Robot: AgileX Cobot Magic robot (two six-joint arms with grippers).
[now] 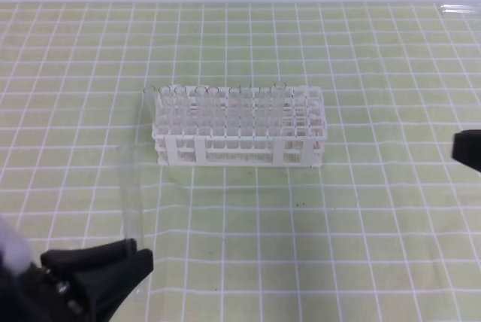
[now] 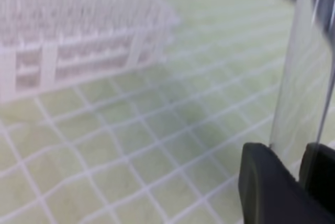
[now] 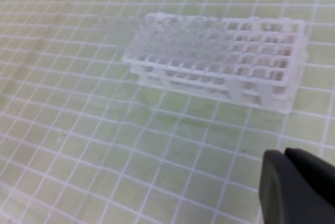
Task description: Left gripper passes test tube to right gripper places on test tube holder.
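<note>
Green matting ruled with a white grid covers the counter [image 1: 376, 209], which runs back to a plain pale wall; no brand, label or writing can be read anywhere. White plastic, the test tube holder [image 1: 239, 138] stands mid-counter, its front holes filled with clear tubes except at the right end. At the lower left, the left end effector [image 1: 113, 258] grips the test tube [image 1: 132, 194] by its lower end, holding it upright and off the counter, just left of and nearer than the holder. The right end effector [image 3: 285, 182] is at the right edge, well apart from the holder, its fingers pressed together on nothing.
</note>
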